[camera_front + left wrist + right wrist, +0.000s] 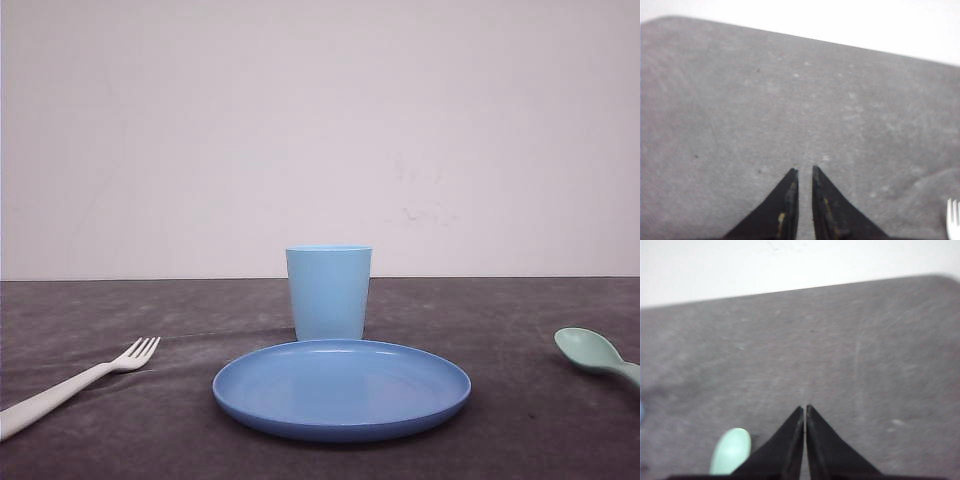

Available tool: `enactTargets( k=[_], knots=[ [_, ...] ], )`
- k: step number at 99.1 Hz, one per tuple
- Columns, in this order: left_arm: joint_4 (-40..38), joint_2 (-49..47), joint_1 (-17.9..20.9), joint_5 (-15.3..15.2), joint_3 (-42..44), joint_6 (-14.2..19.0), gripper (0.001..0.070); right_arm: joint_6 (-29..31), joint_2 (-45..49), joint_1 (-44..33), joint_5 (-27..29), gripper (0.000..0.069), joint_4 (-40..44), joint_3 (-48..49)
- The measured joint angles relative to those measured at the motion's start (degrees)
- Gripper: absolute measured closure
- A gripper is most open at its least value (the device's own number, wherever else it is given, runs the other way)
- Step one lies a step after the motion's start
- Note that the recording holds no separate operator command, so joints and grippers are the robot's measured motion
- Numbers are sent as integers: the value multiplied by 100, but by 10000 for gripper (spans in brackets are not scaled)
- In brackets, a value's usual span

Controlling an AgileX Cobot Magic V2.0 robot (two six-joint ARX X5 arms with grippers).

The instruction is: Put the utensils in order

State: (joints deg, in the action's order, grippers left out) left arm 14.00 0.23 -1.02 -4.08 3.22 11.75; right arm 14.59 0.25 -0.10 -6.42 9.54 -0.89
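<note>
- Front view: nearest the camera, a slim white plastic fork [70, 385] is lying at the table's left, left of a round blue plastic plate [342, 389]; a mint-green plastic spoon [597, 354] is lying far right. Plate and light blue plastic cup [329, 292] are holding nothing visible.
- Left wrist view: left gripper [805, 172] is hovering, fingers nearly together, nothing between them; the fork's flat handle may slip from a pinch.
- Right wrist view: right gripper [805, 409] is hovering closed, empty, beside the spoon; descending closed risks shoving it.

left claw [805, 172] nearly closed, empty, right claw [805, 408] closed, empty
</note>
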Motion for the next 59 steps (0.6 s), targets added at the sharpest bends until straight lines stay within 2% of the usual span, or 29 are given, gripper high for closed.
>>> enactTargets(
  k=[27,44,59],
  knots=[
    [-164,0,0,35,-33,575,685,850,0,0,35,684,-9,0],
    [-127,22,0,463,-24,750,685,1298,28,0,-55,684,208,-201],
    [212,339,0,704,446,977,685,1274,402,0,-225,684,509,-1130]
  ],
)
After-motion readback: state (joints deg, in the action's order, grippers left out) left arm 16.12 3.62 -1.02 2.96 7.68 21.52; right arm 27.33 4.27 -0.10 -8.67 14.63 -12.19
